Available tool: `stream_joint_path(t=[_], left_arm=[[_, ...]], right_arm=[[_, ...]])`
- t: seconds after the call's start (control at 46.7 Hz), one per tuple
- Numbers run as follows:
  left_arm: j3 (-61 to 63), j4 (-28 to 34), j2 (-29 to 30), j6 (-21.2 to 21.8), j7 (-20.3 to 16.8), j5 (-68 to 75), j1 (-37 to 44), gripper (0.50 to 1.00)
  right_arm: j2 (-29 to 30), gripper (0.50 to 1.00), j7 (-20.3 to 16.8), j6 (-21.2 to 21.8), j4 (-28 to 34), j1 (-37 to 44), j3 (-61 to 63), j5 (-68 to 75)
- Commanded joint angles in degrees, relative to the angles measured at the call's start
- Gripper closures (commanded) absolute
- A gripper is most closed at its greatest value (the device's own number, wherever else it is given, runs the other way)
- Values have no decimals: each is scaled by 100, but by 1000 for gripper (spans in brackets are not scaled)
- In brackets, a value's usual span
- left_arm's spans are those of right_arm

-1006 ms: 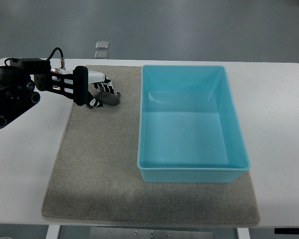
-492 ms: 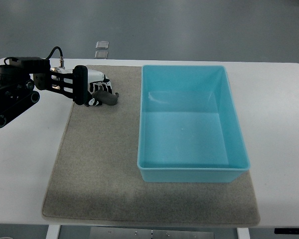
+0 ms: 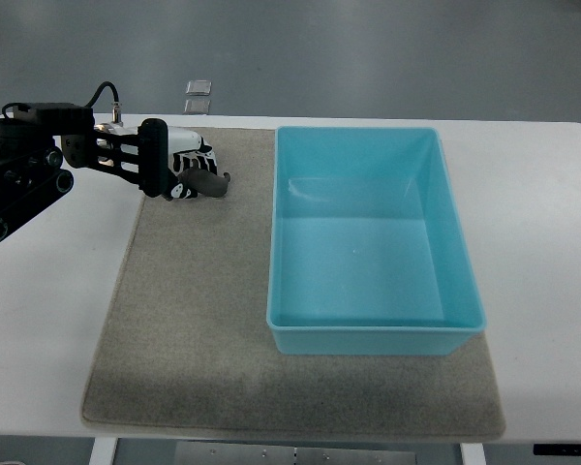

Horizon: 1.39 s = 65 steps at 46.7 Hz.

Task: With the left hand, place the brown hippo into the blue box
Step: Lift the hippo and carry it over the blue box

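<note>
The left hand (image 3: 179,170) has its fingers curled around a small dark object, presumably the brown hippo (image 3: 210,184), which pokes out from the fingertip side of the hand. Little of the toy shows, so its long axis is hard to judge; it seems to run roughly along the line of the fingers, toward the box. Whether it is lifted clear of the grey mat (image 3: 194,320) or resting on it cannot be told from this steep view.

The relation that matters next: the blue box (image 3: 463,254) lies straight ahead of the fingertips, its nearest wall just beyond the hippo with a strip of mat between. The box is empty, so the placing is not yet done.

The forearm reaches in from the picture's left over the white worktop (image 3: 48,320), nearly level, palm turned sideways. The right hand is out of sight, so the left is the only one in play.
</note>
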Motion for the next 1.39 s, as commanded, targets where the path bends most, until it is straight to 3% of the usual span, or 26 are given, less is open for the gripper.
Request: stream_joint_path(t=[0.0,0.171,0.385,0.685,0.856,1.113,1.37], left_arm=[[-78,-29,129,7,-10,-4,-171,1000],[-95,-160,348,-19,-10,-39,-593,1000],[-227,-1021,691,-46,-10,-39,-725,1000],[-227,-1962,622,-90,-10,-30,-866,1000],[-183,-2130,191,-90,-10,-30,-936,1000],[159,-1822,-731,-99,26,49,-1129,1000],[485,-1567,-1251,-90,87,57,-1024,1000]], right_arm=[[0,564,-1,0,0,0,0,0],[0,564,-1,0,0,0,0,0],[0,564,-1,0,0,0,0,0],[0,564,8,0,0,0,9,0],[0,564,-1,0,0,0,0,0],[0,564,-1,0,0,0,0,0],[0,564,-1,0,0,0,0,0]])
